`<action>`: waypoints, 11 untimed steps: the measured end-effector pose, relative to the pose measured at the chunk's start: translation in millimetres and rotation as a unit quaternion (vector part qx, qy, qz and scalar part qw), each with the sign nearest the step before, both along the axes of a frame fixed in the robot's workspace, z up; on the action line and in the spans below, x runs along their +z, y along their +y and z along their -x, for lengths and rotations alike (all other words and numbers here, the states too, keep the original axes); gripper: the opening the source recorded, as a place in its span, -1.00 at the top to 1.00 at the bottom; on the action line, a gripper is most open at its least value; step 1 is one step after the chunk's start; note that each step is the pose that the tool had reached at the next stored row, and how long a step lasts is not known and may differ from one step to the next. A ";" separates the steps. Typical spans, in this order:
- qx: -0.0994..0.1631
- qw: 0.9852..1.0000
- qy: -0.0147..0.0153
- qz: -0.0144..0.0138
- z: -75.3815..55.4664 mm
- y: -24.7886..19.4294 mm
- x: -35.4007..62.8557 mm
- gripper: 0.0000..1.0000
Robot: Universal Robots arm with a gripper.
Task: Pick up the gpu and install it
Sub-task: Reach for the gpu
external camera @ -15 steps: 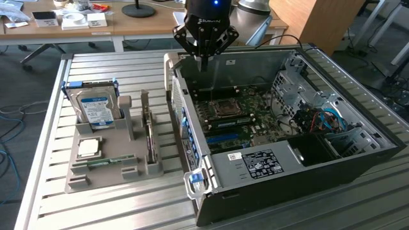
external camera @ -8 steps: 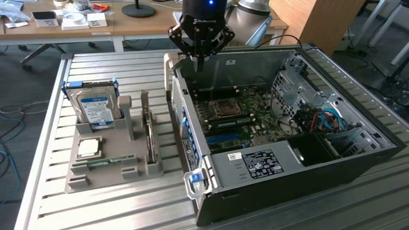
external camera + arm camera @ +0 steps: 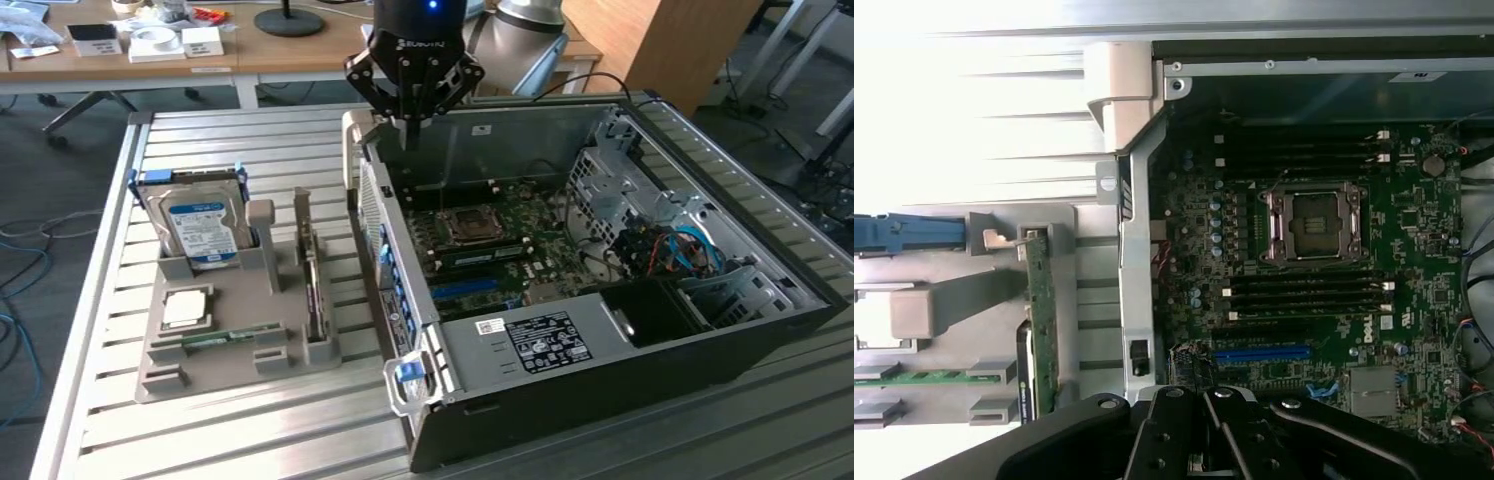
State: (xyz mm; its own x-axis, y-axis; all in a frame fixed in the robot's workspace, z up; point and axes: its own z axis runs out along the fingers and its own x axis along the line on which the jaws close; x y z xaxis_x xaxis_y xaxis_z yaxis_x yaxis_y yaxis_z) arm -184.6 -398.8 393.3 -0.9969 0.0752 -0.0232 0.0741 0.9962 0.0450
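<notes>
Exterior view: a slatted metal tabletop [image 3: 240,140] carries everything. The biggest item is the open PC case [image 3: 747,330], lying on its side on the exterior view's right. Its motherboard [image 3: 534,240] is exposed, with the CPU socket [image 3: 470,225] near the middle and a blue slot [image 3: 467,290] on the nearer side of it.

A gray holder tray [image 3: 227,370] sits just beside the case, on the exterior view's left. A hard drive [image 3: 200,225] with a blue-white label stands upright at the tray's far end.

The gpu [image 3: 310,270] stands on edge in the tray slot nearest the case and has not been lifted. Wrist view shows its green board edge-on [image 3: 1040,310], with a black part at one end.

The fingers [image 3: 407,120] are closed together with nothing between them. They hang above the far corner of the case on the tray side, apart from the gpu. In the wrist view they [image 3: 1184,435] point down at the motherboard edge near the blue slot.

The smaller parts lie flat in the tray: a CPU chip [image 3: 184,308] and a RAM stick [image 3: 227,338].
</notes>
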 end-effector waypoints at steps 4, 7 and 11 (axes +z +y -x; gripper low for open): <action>0.000 1.000 0.000 0.000 0.9 0.0 0.0 0.79; 0.000 1.000 0.000 0.000 1.4 0.0 0.0 0.79; 0.000 1.000 0.000 0.000 3.1 0.0 0.0 0.79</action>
State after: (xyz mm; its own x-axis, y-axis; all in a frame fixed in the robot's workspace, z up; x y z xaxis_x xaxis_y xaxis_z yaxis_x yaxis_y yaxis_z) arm -187.7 -398.9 393.3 -0.9969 0.0753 -0.0233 0.0742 0.9962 0.0451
